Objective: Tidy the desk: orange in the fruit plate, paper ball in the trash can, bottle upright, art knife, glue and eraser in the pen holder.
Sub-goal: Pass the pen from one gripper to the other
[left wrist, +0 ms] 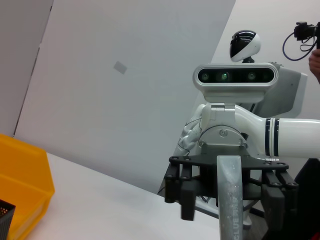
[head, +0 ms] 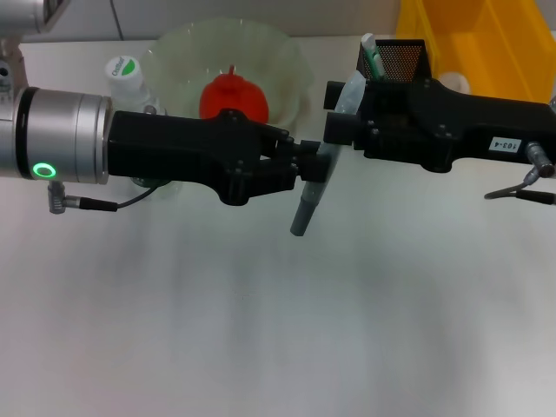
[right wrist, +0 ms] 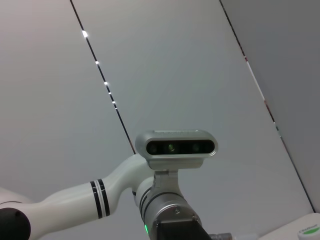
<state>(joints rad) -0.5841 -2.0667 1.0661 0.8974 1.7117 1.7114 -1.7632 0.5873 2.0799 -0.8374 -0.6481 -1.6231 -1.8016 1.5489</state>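
A: What are the two arms doing?

B: They are meeting above the middle of the desk (head: 278,330). The left gripper (head: 314,163) is clamping the middle of a slim grey art knife (head: 310,204), which is hanging tilted, its lower tip pointing near. The right gripper (head: 339,109) is pressing against the knife's upper end, though whether its fingers are closing cannot be told.

A: And the rest?

B: The orange (head: 233,97) is sitting in the fruit plate (head: 287,65) at the far side. The bottle (head: 126,74) is standing upright just left of the plate. The pen holder (head: 400,59) is standing far right, a green-and-white item inside, the trash can (head: 486,43) beside it.
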